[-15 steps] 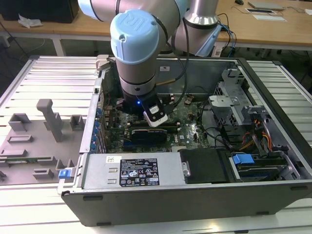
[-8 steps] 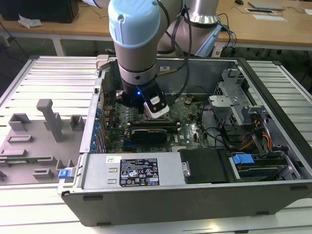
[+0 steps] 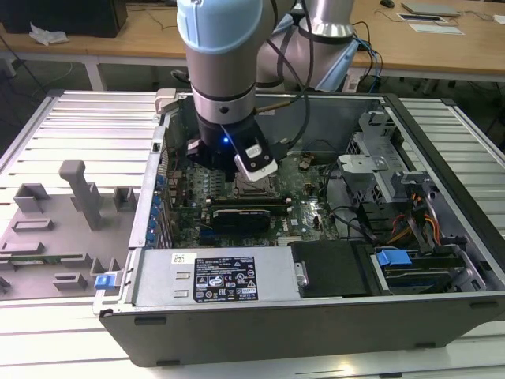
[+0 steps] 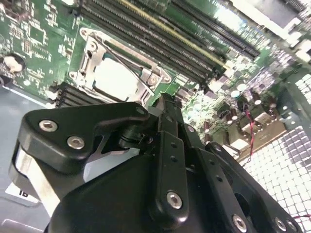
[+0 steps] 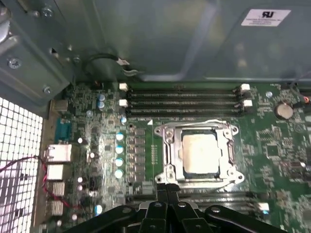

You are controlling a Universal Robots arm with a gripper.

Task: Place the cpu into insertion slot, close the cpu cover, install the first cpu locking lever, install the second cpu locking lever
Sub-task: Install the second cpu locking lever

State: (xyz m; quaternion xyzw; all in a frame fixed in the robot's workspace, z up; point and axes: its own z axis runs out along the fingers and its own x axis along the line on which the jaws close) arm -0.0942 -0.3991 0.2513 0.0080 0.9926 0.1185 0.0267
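Note:
The cpu [image 5: 199, 153] is a pale square chip lying flat in the insertion slot [image 3: 251, 187] on the green motherboard; it also shows as the pale chip [image 4: 114, 77] in the second wrist view. The cpu cover [image 5: 167, 145] is a grey metal frame lying flat around the chip. A thin wire lever [image 4: 127, 57] runs along one side of that frame. My gripper [image 5: 167, 189] hovers just beside the socket's edge, black fingertips pressed together and holding nothing; its tip [image 4: 165, 103] stands close to the frame's corner. The arm [image 3: 225, 79] reaches down into the open case.
Long memory slots [image 5: 184, 97] run beside the socket. A black expansion card [image 3: 248, 215] sits in front of it, with the power supply [image 3: 213, 276] nearer still. Drive cages and cables [image 3: 410, 229] crowd the exterior view's right. A grey fixture plate [image 3: 55, 229] lies outside the case.

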